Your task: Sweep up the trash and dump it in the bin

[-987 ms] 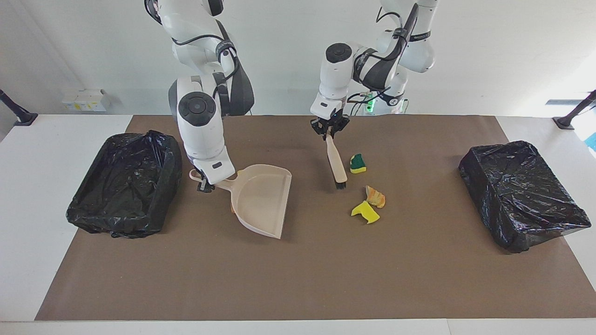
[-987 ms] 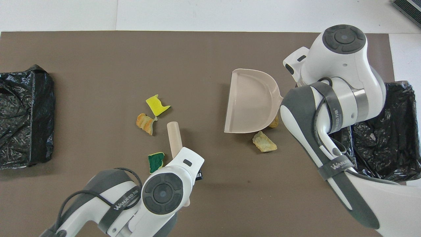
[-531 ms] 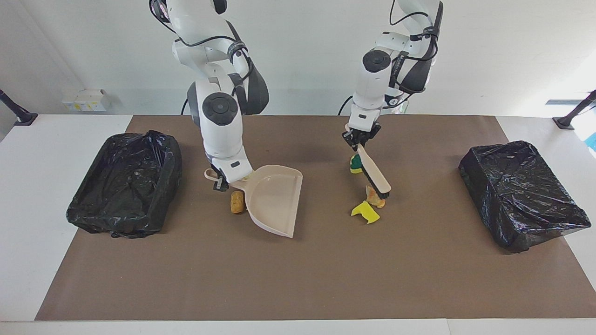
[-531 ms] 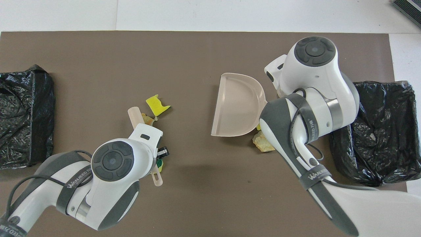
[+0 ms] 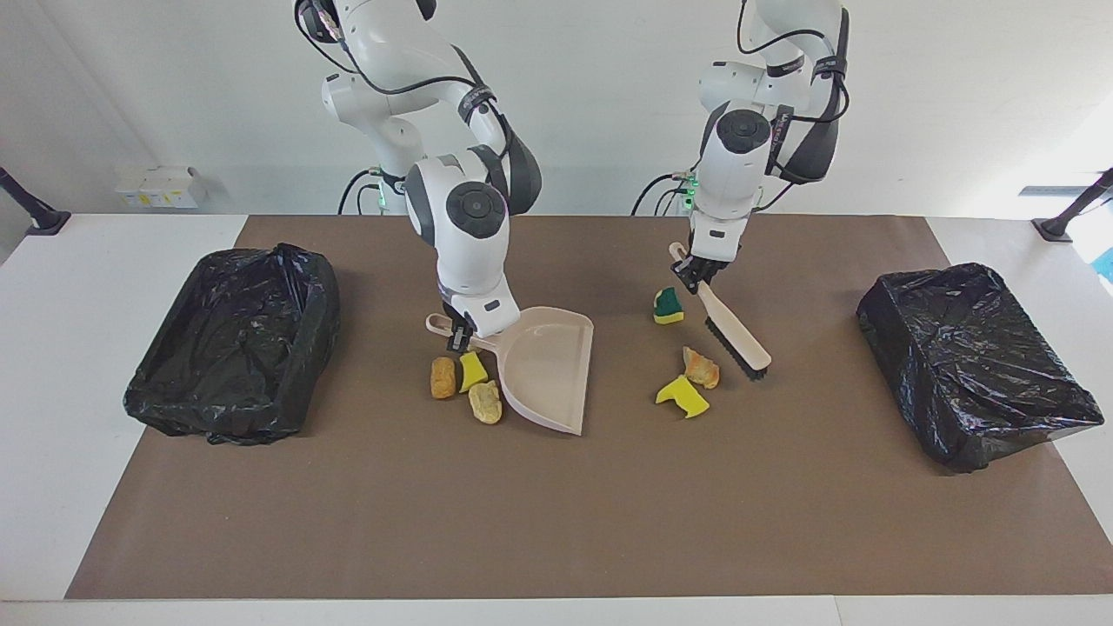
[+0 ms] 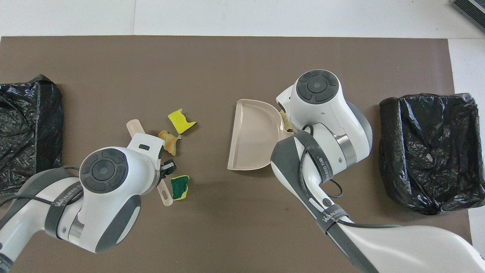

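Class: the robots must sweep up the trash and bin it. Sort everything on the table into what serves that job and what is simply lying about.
Serves the job:
- brush, in the left pincer
- dustpan, in the right pincer
- foam chunks
- lined bins

Lying about:
- black posts
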Tool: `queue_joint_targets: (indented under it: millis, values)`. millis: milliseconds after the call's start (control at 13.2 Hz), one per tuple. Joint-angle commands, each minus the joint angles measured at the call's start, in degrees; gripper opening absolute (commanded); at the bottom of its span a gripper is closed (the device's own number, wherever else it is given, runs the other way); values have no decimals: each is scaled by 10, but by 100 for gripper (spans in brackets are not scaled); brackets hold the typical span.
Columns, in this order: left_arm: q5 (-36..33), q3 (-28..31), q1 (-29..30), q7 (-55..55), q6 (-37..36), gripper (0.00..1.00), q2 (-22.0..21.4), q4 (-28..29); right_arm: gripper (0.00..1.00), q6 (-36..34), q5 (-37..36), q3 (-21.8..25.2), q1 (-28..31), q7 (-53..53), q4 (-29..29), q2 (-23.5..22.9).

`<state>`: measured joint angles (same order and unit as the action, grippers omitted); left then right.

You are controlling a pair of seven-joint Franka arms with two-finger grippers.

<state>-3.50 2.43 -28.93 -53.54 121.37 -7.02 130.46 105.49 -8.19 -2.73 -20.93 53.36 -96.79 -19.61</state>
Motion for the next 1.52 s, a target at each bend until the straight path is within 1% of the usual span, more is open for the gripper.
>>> queue_joint_targets:
  millis: [0,152,304,455,607,683,759,835,911,987,1063,1139,1290,1366,1442]
  values:
    - [-15,-7,16,-2,-14,0,-2,-9,0,30,3,-3,-24,-27,-11,-8]
    - [-15,-4,19,-5,-60,0,-11,-24,0,49,32,-3,-25,-28,-13,-11]
    - [-15,-5,48,-9,-94,0,-13,-36,0,71,51,-3,-29,-30,-22,-11]
    - [-15,-7,49,-10,-115,0,-22,-33,0,82,54,-3,-41,-52,-25,-15]
    - [-15,-10,42,-11,-167,0,-30,-35,0,80,53,-3,-41,-55,-25,-15]
    - [-15,-22,40,-25,-193,0,-43,-33,0,80,53,-3,-41,-53,-25,-15]
    - [-15,-44,28,-41,-233,0,-77,-28,0,75,44,-3,-41,-48,-25,-14]
    - [-17,-51,32,-40,-247,0,-93,-29,0,74,42,-3,-42,-41,-28,-12]
    - [-17,-51,34,-43,-252,0,-97,-37,0,77,38,-3,-42,-25,-31,-11]
    - [-18,-51,34,-42,-236,0,-97,-37,0,82,35,-3,-43,-14,-36,-10]
    - [-19,-50,38,-43,-202,0,-92,-37,0,82,29,-3,-45,-11,-37,-10]
    - [-17,-50,56,-45,-153,0,-90,-32,0,82,22,-3,-46,0,-38,-10]
    - [-12,-50,65,-21,-124,0,-82,-31,0,83,15,-3,-47,22,-41,-9]
    - [-12,-50,64,30,-108,0,-77,-28,0,83,8,-3,-47,34,-41,-9]
    - [-7,-50,64,67,-60,0,-59,-28,0,83,7,-3,-47,38,-41,-9]
